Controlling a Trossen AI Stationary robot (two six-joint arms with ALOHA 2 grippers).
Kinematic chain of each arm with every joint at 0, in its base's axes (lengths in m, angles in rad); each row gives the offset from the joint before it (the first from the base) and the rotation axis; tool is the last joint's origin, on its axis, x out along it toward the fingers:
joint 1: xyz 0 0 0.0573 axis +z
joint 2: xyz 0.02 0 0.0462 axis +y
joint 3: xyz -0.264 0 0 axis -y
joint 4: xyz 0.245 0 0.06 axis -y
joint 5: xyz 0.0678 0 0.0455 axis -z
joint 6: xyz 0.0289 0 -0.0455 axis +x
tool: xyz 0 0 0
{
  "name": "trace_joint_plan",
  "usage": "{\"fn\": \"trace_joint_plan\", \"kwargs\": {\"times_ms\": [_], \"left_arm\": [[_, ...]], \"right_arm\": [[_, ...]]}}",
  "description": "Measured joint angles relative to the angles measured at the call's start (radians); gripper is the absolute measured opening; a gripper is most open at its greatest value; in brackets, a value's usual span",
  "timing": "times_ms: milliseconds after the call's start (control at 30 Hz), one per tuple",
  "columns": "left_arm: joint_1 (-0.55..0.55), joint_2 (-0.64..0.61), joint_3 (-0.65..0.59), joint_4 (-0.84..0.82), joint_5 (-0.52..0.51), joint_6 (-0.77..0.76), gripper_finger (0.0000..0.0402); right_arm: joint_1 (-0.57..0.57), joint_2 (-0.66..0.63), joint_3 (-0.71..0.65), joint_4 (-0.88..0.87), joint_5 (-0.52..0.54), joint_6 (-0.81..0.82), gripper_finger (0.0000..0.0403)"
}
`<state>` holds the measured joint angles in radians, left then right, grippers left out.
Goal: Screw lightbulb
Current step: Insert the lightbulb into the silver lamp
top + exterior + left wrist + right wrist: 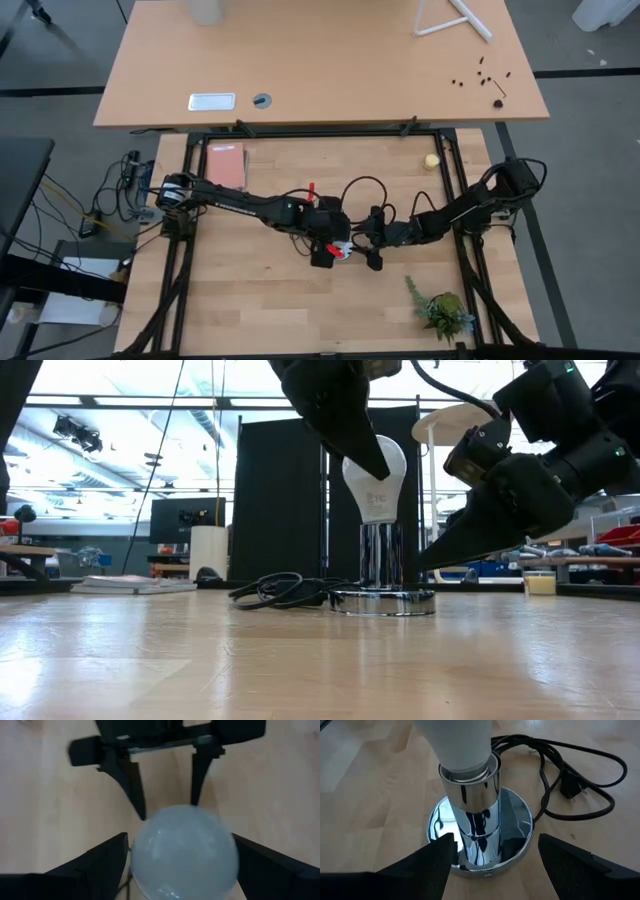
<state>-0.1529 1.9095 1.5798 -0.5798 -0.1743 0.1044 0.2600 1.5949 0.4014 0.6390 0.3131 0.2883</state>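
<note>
The white lightbulb (377,485) stands upright with its screw end in a chrome socket (470,815). The socket rises from a round mirror base (382,600) at the table's middle. My left gripper (180,840) comes down over the bulb from above and is shut on its globe (182,852). My right gripper (495,837) hangs low at the socket's right, open. Its fingers stand on either side of the socket column, just above the base, touching neither. In the high view both grippers meet at the bulb (344,250). My left gripper pinches the bulb's round white globe at its widest part (137,855) between its two fingers (107,862), one on each side. The fingers slant down onto it from above. The bulb stays upright, its neck (465,757) sitting in the chrome socket.
The socket's black cord (580,775) lies coiled on the table behind the base. A yellow candle stands at the far right, a green plant sprig (440,310) lies at the near right and a pink notebook (226,165) at the far left.
</note>
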Motion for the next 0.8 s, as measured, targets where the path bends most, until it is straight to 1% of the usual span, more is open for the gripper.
{"fn": "trace_joint_plan", "kwargs": {"times_ms": [133,500,667,800], "left_arm": [[-0.002,0.0,0.012,0.003,-0.023,0.017,0.0336],[-0.006,0.0,0.07,0.02,-0.035,0.025,0.0336],[-0.017,0.0,0.118,-0.024,-0.035,0.019,0.0336],[-0.035,0.0,0.16,-0.137,-0.04,-0.031,0.0335]], "right_arm": [[-0.002,-0.028,0.0,-0.018,0.0,-0.007,0.0299],[-0.002,-0.036,0.0,-0.043,0.0,0.004,0.0299],[-0.001,-0.045,0.0,-0.066,0.0,0.004,0.0299],[-0.001,-0.091,0.0,-0.135,0.0,0.002,0.0299]]}}
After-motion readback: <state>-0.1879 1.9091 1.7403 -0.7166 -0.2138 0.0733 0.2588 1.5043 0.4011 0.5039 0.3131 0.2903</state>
